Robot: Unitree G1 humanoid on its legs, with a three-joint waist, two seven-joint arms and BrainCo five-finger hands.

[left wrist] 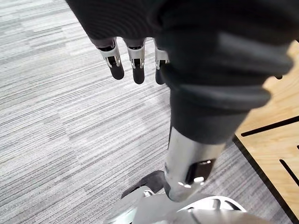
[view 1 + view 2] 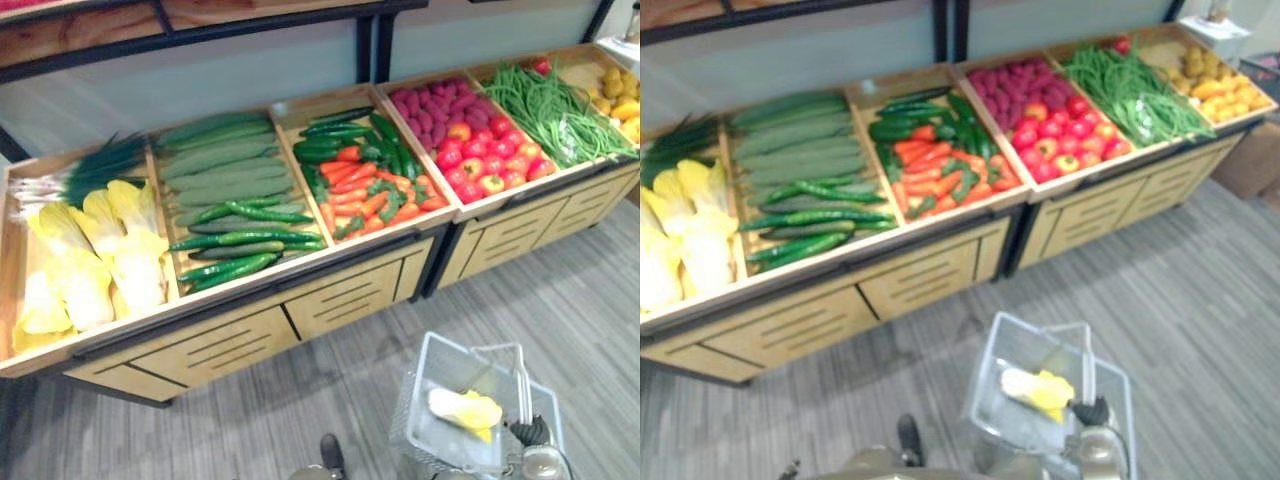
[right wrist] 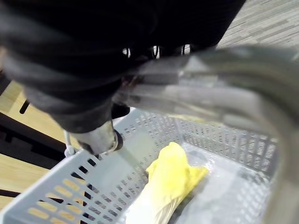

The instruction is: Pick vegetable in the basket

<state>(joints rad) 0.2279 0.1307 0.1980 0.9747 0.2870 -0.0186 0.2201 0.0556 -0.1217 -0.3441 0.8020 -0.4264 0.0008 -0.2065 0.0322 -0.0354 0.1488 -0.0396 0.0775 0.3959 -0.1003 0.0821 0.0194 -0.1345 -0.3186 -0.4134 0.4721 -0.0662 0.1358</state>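
A grey plastic basket (image 2: 432, 352) hangs low at my right side, above the grey floor. A pale yellow cabbage (image 2: 463, 408) lies in it, and shows close up as the cabbage (image 3: 168, 182) on the basket's perforated bottom (image 3: 93, 177). My right hand (image 2: 530, 431) is shut on the basket's handle (image 3: 224, 70), which runs past the dark wrist cover. My left hand (image 1: 135, 65) hangs over the floor with straight fingers and holds nothing.
A long wooden display stand (image 2: 330, 290) with drawers stands ahead. Its bins hold yellow cabbages (image 2: 90, 260), scallions (image 2: 80, 170), cucumbers (image 2: 230, 190), carrots with green peppers (image 2: 370, 190), red apples, green beans (image 2: 550, 110) and yellow fruit (image 2: 620, 95).
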